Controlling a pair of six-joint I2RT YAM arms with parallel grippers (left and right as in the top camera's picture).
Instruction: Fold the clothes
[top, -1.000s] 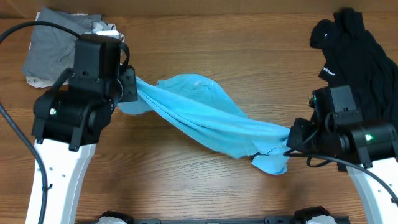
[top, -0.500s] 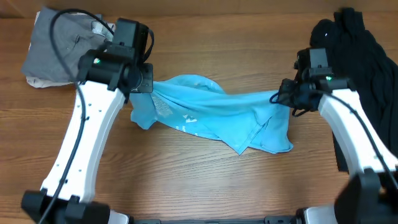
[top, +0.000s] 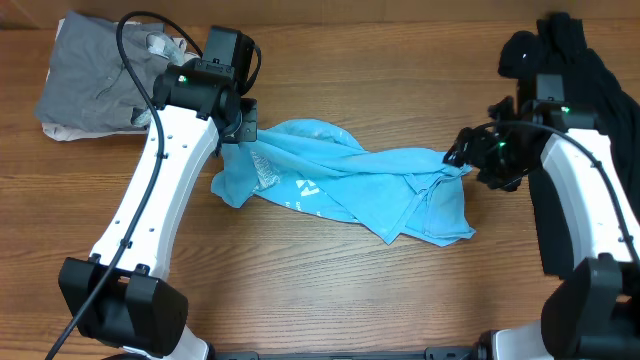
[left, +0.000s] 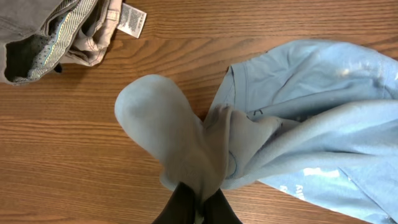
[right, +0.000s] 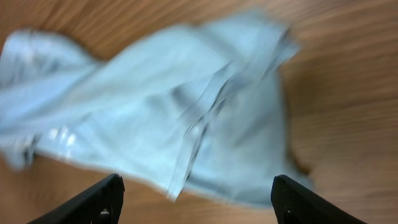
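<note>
A sky-blue T-shirt (top: 350, 185) with white print lies crumpled across the middle of the table. My left gripper (top: 238, 133) is shut on the shirt's upper left corner; in the left wrist view a bunch of blue fabric (left: 180, 146) rises out of the closed black fingers (left: 181, 202). My right gripper (top: 462, 155) stands open just off the shirt's right end, holding nothing. The right wrist view is blurred; its two fingertips (right: 99, 199) stand wide apart above the shirt (right: 161, 118). A black garment (top: 590, 90) is heaped at the far right.
A grey garment (top: 90, 85) with a white label lies at the back left corner, also seen as grey cloth (left: 56, 31) in the left wrist view. Bare wood tabletop (top: 300, 280) runs along the front.
The right gripper has let go of the shirt's right end and opened, moving lower and toward the back of the table. The shirt has settled flatter on the table. The left gripper keeps its hold.
</note>
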